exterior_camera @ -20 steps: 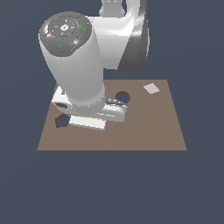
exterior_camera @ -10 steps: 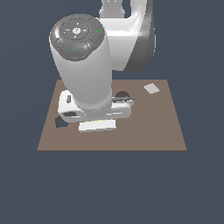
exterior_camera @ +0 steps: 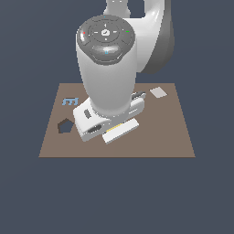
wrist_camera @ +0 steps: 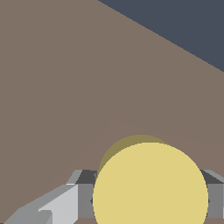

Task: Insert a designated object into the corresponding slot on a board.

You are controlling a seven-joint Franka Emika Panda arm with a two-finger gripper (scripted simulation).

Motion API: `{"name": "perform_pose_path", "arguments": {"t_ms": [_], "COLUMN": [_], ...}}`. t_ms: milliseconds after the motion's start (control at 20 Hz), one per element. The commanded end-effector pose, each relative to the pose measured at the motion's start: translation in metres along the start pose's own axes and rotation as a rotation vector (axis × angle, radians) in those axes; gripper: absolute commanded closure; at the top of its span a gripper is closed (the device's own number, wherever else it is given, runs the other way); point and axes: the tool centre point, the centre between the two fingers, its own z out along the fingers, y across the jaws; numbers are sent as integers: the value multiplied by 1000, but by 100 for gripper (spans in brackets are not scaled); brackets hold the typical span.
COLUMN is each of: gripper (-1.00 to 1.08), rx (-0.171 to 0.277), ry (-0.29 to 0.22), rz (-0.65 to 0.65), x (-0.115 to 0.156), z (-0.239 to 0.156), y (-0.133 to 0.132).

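Observation:
The yellow round disc [wrist_camera: 151, 192] fills the near part of the wrist view, held flat between my two grey fingers [wrist_camera: 84, 194]. My gripper [wrist_camera: 151, 197] is shut on it, a little above the brown board [wrist_camera: 65, 87]. In the exterior view my gripper hides most of the disc; only a thin yellow sliver of the disc [exterior_camera: 119, 125] shows under the hand, over the middle of the board [exterior_camera: 164, 132]. The round hole is hidden in both views.
A dark pentagon-shaped hole [exterior_camera: 65, 125] is cut in the board at the exterior view's left. A blue comb-shaped piece [exterior_camera: 70, 101] lies behind it. A pale flat piece [exterior_camera: 158, 92] lies at the board's far right corner.
My arm has swung toward the exterior view's right and forward. It now covers the round hole that showed before, and the blue comb piece has come into view.

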Motion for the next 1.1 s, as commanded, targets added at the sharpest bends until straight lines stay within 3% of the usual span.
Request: {"name": "perform_pose_path", "arguments": {"t_ms": [0, 500, 1050], "gripper": [108, 108, 108], "rx": [-1, -1, -2], "ry": [1, 1, 1], "rz": [-120, -592, -1103], "x": [4, 7, -9], "z": [-1, -2, -4], "y": [-8, -43, -77]}}
